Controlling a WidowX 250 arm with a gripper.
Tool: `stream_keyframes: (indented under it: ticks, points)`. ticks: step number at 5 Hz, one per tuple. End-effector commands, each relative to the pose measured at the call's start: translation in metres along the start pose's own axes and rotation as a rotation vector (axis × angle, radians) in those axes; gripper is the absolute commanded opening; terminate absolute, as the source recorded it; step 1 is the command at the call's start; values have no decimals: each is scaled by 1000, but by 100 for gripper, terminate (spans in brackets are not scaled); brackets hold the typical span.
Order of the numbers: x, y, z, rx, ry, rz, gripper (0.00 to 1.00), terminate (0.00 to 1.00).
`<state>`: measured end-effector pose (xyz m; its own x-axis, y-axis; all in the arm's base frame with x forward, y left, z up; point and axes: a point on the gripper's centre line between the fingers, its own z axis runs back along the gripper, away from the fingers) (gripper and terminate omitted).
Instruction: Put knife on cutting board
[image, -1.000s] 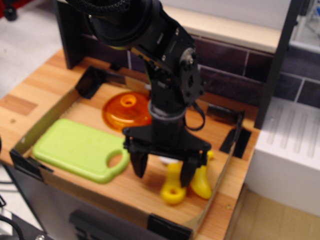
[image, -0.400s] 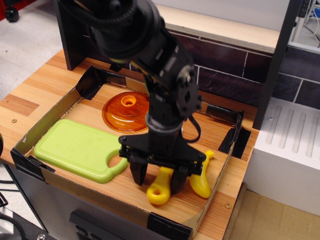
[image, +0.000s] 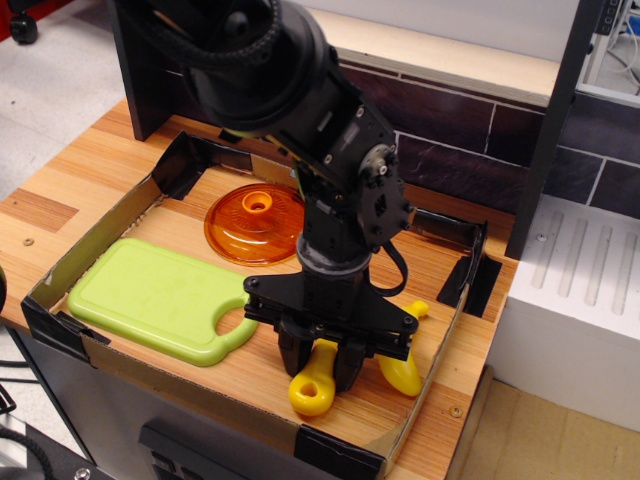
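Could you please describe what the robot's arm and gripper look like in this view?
The arm is bulky and black, with rounded, glossy joint housings; its upper part is wrapped in a black braided sleeve. Round silver screw caps dot the wrist housing, and a thin black cable loops out beside it. A grey collar sits above the gripper, which has a wide, flat black crossbar and two short, thick black fingers.

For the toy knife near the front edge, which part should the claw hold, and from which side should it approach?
Grip the knife by its chunky yellow handle, coming straight down from above. The handle is the thick part, and its holed end points toward the front edge. The claw is already closed across it there; the blade is hidden beneath.
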<state>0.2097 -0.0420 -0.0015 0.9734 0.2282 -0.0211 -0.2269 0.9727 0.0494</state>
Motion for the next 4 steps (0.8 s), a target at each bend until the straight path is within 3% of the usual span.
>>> stream_keyframes:
  ticks: [1, 2, 3, 4]
  points:
    - [-8, 13, 27, -20, -129, 12, 0, 0]
    - [-10, 22, 42, -40, -226, 119, 0, 0]
    - [-3, 29, 63, -82, -309, 375, 0, 0]
    - [17, 37, 68, -91, -205, 632, 0, 0]
